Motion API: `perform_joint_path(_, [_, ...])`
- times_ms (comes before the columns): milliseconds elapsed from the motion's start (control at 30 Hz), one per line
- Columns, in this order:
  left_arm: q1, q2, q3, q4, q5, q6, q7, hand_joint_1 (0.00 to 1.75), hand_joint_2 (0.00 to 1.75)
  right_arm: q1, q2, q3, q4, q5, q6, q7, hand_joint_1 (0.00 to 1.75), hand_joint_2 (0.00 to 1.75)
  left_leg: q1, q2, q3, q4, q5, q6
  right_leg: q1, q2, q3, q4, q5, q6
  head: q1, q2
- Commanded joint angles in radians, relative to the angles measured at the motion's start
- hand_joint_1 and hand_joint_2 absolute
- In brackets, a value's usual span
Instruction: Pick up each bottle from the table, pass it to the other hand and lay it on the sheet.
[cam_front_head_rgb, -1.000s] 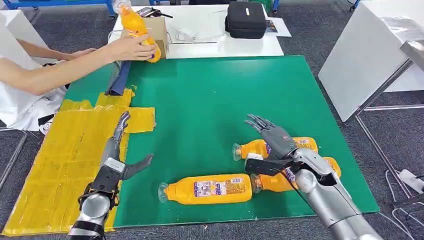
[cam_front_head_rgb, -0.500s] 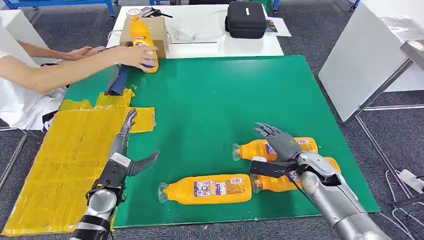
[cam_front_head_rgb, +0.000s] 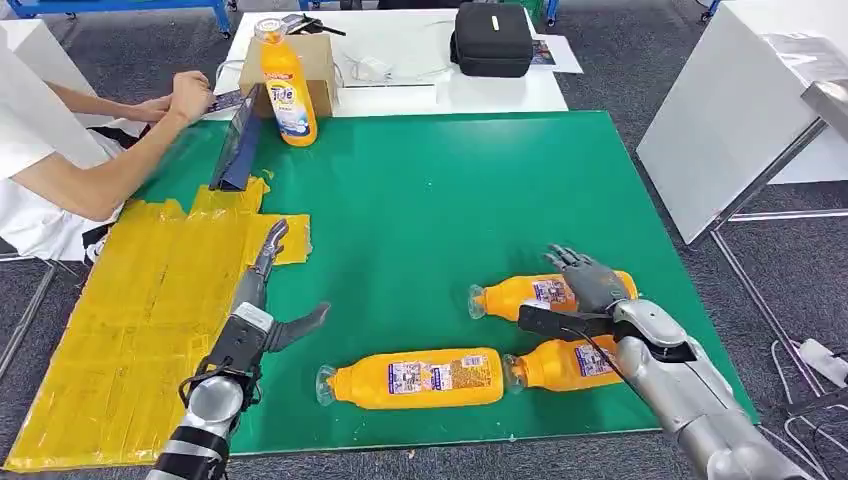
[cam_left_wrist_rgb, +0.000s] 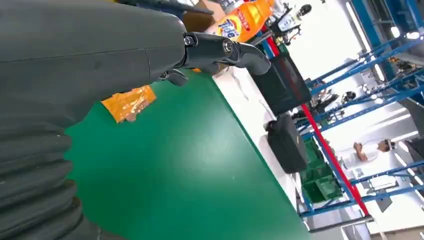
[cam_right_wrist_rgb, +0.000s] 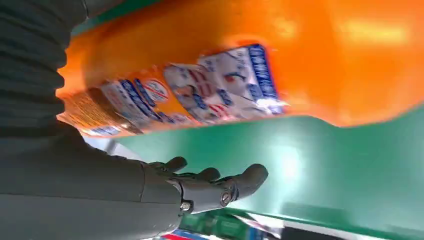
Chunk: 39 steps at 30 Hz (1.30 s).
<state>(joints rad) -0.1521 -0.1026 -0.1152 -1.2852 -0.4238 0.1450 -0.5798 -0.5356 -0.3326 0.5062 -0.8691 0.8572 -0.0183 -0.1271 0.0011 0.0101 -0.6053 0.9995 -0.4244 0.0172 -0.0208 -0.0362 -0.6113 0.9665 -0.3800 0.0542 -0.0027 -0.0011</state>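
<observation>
We judge this the pick-up step: our right hand (cam_front_head_rgb: 590, 283), fingers spread and holding nothing, sits over the far bottle (cam_front_head_rgb: 530, 296) lying on the green bench (cam_front_head_rgb: 440, 200). Next we must close around it and pass it to our left hand (cam_front_head_rgb: 262, 325), open beside the yellow sheet (cam_front_head_rgb: 130, 310).

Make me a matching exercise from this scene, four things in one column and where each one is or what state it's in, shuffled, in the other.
Things
1. upright bottle
2. black case
3. left robot hand
4. right robot hand

Places or states
A. on the white table
B. open, over a lying orange bottle
C. standing at the green mat's far edge
D. open, at the yellow sheet's edge

Pairs: 1-C, 2-A, 3-D, 4-B
</observation>
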Motion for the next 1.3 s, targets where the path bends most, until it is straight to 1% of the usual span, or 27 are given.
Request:
perform_joint_path(33, [-0.042,-0.001,-0.019,0.078,0.005,-0.003,0.004,0.00,1.75,-0.066,0.029,-0.007,0.150,0.006,-0.008,0.011,0.00,1.75,0.001,0.001,0.004,0.000,-0.001,-0.001,0.000,0.004,0.003,0.000,-0.001,-0.003,0.000,0.000])
perform_joint_path(200, [-0.051,-0.006,-0.018,0.101,0.018,-0.007,0.002,0.00,1.75,-0.087,0.018,-0.045,0.226,0.002,0.008,0.008,0.00,1.75,0.001,-0.001,0.004,0.001,-0.002,-0.002,0.001,0.004,0.005,0.001,-0.002,-0.004,0.000,0.000])
perform_joint_path(300, [-0.059,-0.007,-0.022,0.115,0.025,-0.010,-0.003,0.00,1.75,-0.103,0.017,-0.053,0.274,0.004,0.017,0.002,0.00,1.75,0.000,-0.001,0.002,0.000,0.000,-0.001,0.000,0.001,0.002,0.000,-0.001,-0.002,0.000,0.000])
perform_joint_path(367, [-0.061,-0.007,-0.026,0.120,0.028,-0.013,-0.005,0.00,1.75,-0.111,0.017,-0.052,0.303,0.008,0.026,0.001,0.00,1.75,0.001,-0.001,0.004,0.000,-0.001,-0.001,0.001,0.003,0.005,0.000,-0.001,-0.003,0.000,0.000])
perform_joint_path(400, [-0.063,-0.008,-0.030,0.122,0.030,-0.015,-0.006,0.00,1.75,-0.119,0.018,-0.045,0.329,0.025,0.027,0.006,0.00,1.75,0.000,-0.001,0.002,0.000,0.000,-0.001,0.000,0.001,0.002,0.000,-0.001,-0.002,0.000,0.000])
perform_joint_path(433, [-0.064,-0.008,-0.031,0.122,0.032,-0.016,-0.006,0.00,1.75,-0.120,0.020,-0.042,0.338,0.030,0.029,0.007,0.16,1.75,0.001,-0.001,0.003,0.000,-0.001,-0.001,0.000,0.002,0.003,0.000,-0.001,-0.002,0.000,0.000])
perform_joint_path(467, [-0.067,-0.010,-0.035,0.125,0.034,-0.018,-0.007,0.00,1.75,-0.121,0.023,-0.036,0.357,0.039,0.035,0.005,0.91,1.75,0.001,-0.001,0.005,0.000,-0.001,-0.001,0.001,0.003,0.005,0.000,-0.001,-0.003,0.000,0.000])
perform_joint_path(500, [-0.069,-0.011,-0.040,0.128,0.036,-0.021,-0.009,0.00,1.75,-0.121,0.025,-0.034,0.373,0.042,0.039,-0.001,1.45,1.75,0.001,-0.001,0.005,0.001,-0.002,-0.001,0.000,0.003,0.005,0.000,-0.002,-0.003,0.000,0.000])
perform_joint_path(533, [-0.069,-0.012,-0.042,0.129,0.038,-0.023,-0.009,0.00,1.75,-0.119,0.026,-0.033,0.377,0.043,0.039,-0.003,1.69,1.75,0.001,-0.001,0.003,0.000,-0.001,-0.001,0.001,0.001,0.003,-0.001,-0.001,-0.002,0.000,0.000])
perform_joint_path(600, [-0.071,-0.014,-0.050,0.130,0.040,-0.026,-0.010,0.00,1.75,-0.116,0.029,-0.029,0.396,0.048,0.043,-0.007,1.75,1.75,0.001,-0.002,0.005,0.000,-0.001,-0.002,0.001,0.002,0.006,-0.001,-0.002,-0.003,0.000,0.000])
perform_joint_path(667, [-0.073,-0.015,-0.051,0.133,0.048,-0.029,-0.011,0.00,1.75,-0.120,0.034,-0.027,0.406,0.054,0.041,-0.005,1.75,1.75,0.001,-0.002,0.004,-0.001,-0.001,-0.001,0.001,0.001,0.005,-0.001,-0.001,-0.002,0.000,0.000])
perform_joint_path(767, [-0.064,-0.014,-0.054,0.119,0.062,-0.034,-0.011,0.00,1.75,-0.125,0.059,-0.032,0.424,0.074,-0.003,0.014,1.75,1.75,0.001,-0.001,0.005,0.000,-0.001,-0.001,0.001,0.002,0.005,-0.001,-0.001,-0.002,0.000,0.000])
perform_joint_path(833, [-0.053,-0.014,-0.054,0.103,0.065,-0.035,-0.010,0.00,1.75,-0.113,0.075,-0.051,0.411,0.072,-0.047,0.010,1.75,1.75,0.002,-0.001,0.007,0.000,-0.001,-0.002,0.001,0.003,0.007,-0.001,-0.001,-0.004,0.000,0.000])
perform_joint_path(867, [-0.042,-0.015,-0.051,0.086,0.067,-0.033,-0.007,0.00,1.75,-0.098,0.089,-0.064,0.385,0.082,-0.108,0.012,1.75,1.75,0.001,-0.001,0.005,-0.001,0.000,-0.001,0.001,0.001,0.006,-0.002,0.000,-0.002,0.000,0.000])
perform_joint_path(900, [-0.028,-0.017,-0.049,0.066,0.068,-0.034,-0.006,0.00,1.75,-0.083,0.101,-0.081,0.360,0.091,-0.152,0.023,1.75,1.75,0.001,-0.001,0.005,-0.001,-0.001,-0.001,0.001,0.002,0.006,-0.002,-0.001,-0.003,0.000,0.000])
perform_joint_path(933, [-0.024,-0.018,-0.049,0.061,0.068,-0.034,-0.006,0.00,1.75,-0.080,0.107,-0.081,0.356,0.093,-0.154,0.026,1.75,1.75,0.002,0.000,0.007,-0.001,-0.002,-0.002,0.002,0.004,0.007,-0.001,-0.001,-0.003,0.000,0.000])
perform_joint_path(967, [-0.011,-0.019,-0.048,0.039,0.073,-0.042,0.004,0.00,1.75,-0.057,0.117,-0.108,0.308,0.101,-0.223,0.038,1.75,1.75,0.001,0.001,0.005,-0.001,-0.001,-0.001,0.001,0.003,0.005,-0.001,0.000,-0.002,0.000,0.000])
perform_joint_path(1000, [0.002,-0.021,-0.049,0.016,0.072,-0.045,0.008,0.00,1.75,-0.038,0.135,-0.139,0.271,0.106,-0.255,0.045,1.75,1.75,0.002,0.002,0.006,-0.001,-0.002,-0.002,0.002,0.005,0.006,-0.001,-0.001,-0.003,0.000,0.000])
perform_joint_path(1100, [0.006,-0.021,-0.051,0.008,0.071,-0.047,0.012,0.00,1.75,-0.033,0.141,-0.141,0.258,0.114,-0.253,0.053,1.75,1.75,0.001,0.002,0.006,0.000,-0.002,-0.002,0.001,0.006,0.005,0.000,-0.001,-0.003,0.000,0.000])
perform_joint_path(1267, [0.004,-0.020,-0.051,0.008,0.071,-0.047,0.013,0.00,1.75,-0.032,0.136,-0.145,0.257,0.112,-0.252,0.051,1.75,1.75,0.001,0.000,0.003,0.000,-0.001,-0.001,0.001,0.002,0.003,0.000,0.000,-0.002,0.000,0.000])
perform_joint_path(1300, [0.004,-0.020,-0.051,0.008,0.071,-0.047,0.013,0.00,1.75,-0.032,0.134,-0.146,0.257,0.112,-0.251,0.051,1.75,1.75,0.001,0.000,0.005,0.001,-0.002,-0.001,0.001,0.004,0.005,0.000,-0.001,-0.003,0.000,0.000])
